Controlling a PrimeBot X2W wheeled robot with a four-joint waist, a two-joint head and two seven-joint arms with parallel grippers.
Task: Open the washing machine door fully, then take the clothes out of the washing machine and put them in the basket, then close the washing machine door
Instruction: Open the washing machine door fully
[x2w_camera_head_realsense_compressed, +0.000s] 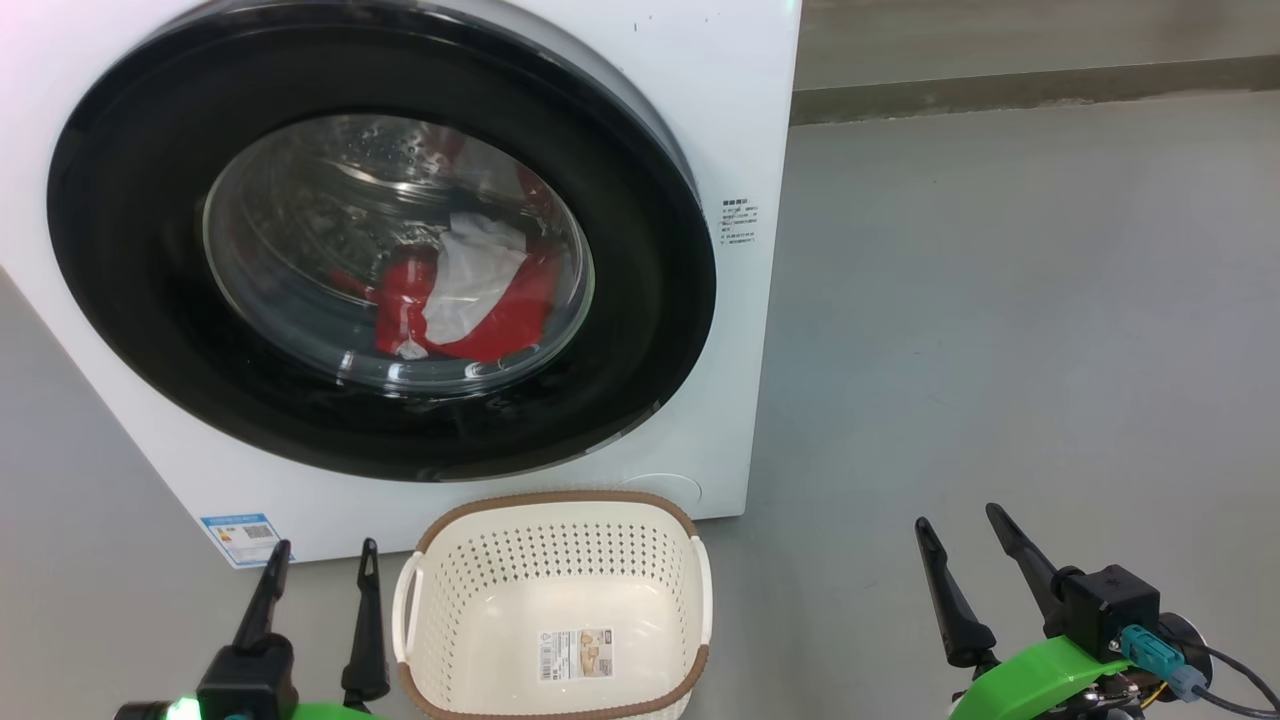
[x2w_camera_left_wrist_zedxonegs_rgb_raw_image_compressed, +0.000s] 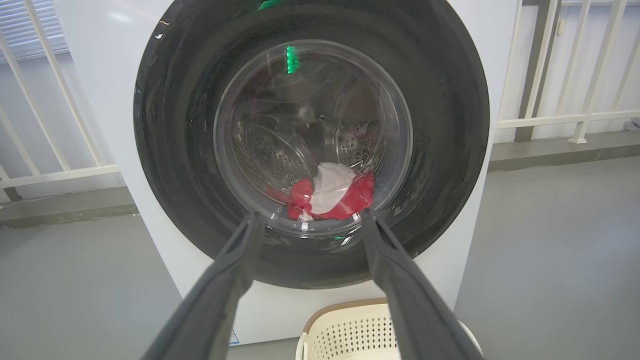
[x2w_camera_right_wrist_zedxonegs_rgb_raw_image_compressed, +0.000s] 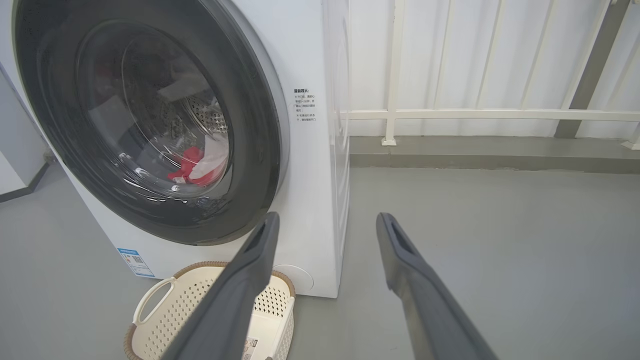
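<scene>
Facing the shut washing machine door (x2w_camera_head_realsense_compressed: 130, 250), we see the clothes (x2w_camera_head_realsense_compressed: 500, 325) inside. Both our jaws stand apart, flanking the basket (x2w_camera_head_realsense_compressed: 560, 555).

Basket (x2w_camera_head_realsense_compressed: 470, 570) before washing machine (x2w_camera_head_realsense_compressed: 740, 120) (clothes (x2w_camera_head_realsense_compressed: 480, 300) inside)

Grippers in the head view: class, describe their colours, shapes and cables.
Both the left gripper and right gripper have two long, tapering dark fingers on black mounts joined to bright green shells. The right one carries a black cube with a teal plug and dark cable.
</scene>
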